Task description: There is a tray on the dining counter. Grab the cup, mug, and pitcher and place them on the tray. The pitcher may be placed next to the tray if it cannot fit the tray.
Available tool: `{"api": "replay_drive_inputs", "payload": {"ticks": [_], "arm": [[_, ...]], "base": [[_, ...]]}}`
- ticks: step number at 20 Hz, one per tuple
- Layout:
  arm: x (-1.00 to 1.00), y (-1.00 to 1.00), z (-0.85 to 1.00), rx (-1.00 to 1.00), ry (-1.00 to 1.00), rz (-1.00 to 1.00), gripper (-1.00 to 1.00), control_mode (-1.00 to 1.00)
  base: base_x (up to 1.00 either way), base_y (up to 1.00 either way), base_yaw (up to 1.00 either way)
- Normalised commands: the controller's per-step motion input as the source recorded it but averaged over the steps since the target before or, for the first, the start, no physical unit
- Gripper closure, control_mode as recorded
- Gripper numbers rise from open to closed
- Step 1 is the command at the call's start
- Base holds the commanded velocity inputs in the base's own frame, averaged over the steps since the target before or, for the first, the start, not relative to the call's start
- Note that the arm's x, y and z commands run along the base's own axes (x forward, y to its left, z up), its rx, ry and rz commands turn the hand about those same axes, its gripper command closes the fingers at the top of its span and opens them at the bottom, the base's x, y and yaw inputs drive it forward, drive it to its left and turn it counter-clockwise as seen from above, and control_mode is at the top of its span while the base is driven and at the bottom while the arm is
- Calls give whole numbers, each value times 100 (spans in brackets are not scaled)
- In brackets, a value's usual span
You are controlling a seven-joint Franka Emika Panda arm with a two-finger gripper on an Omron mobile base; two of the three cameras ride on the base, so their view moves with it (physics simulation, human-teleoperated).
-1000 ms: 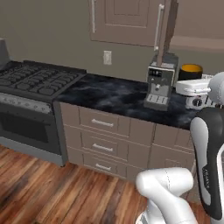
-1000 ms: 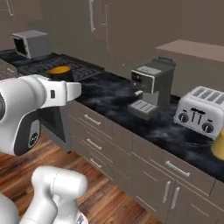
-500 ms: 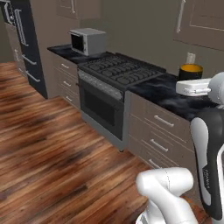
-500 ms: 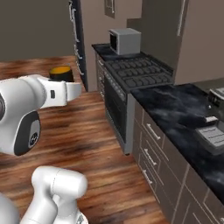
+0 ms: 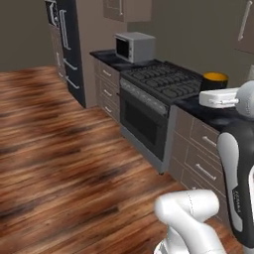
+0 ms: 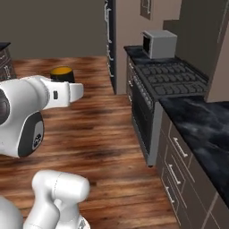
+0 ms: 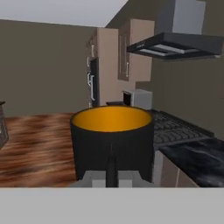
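Note:
The mug (image 7: 111, 140), black with an orange inside, stands upright in my gripper (image 7: 111, 177), which is shut on its side handle. In the left base view the mug (image 5: 215, 79) sits on top of the white hand, with the gripper (image 5: 217, 88) held level at chest height at the right edge. From the right base view the mug (image 6: 61, 73) and gripper (image 6: 63, 81) hang out over the wooden floor, away from any counter. The tray, the cup, the pitcher and the dining counter are out of view.
A black stove (image 5: 163, 82) and a grey microwave (image 5: 135, 47) stand along the marble-topped kitchen counter (image 6: 201, 120), with drawers below and a tall dark fridge (image 5: 67, 44) beyond. A range hood (image 7: 175, 41) hangs above. Wooden floor (image 6: 103, 129) spreads open to the left.
The whole picture has swung as the base moved: coffee machine and toaster have left the views, while the fridge came in. The mug stays in the shut gripper.

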Motion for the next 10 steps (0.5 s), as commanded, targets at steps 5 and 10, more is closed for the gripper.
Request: {"api": "replay_drive_inputs", "payload": {"ticks": [5,10], "arm": [[0,0,0,0,0,0,100,100],[0,0,0,0,0,0,100,100]], "base": [[89,68,13],[86,88,33]]}}
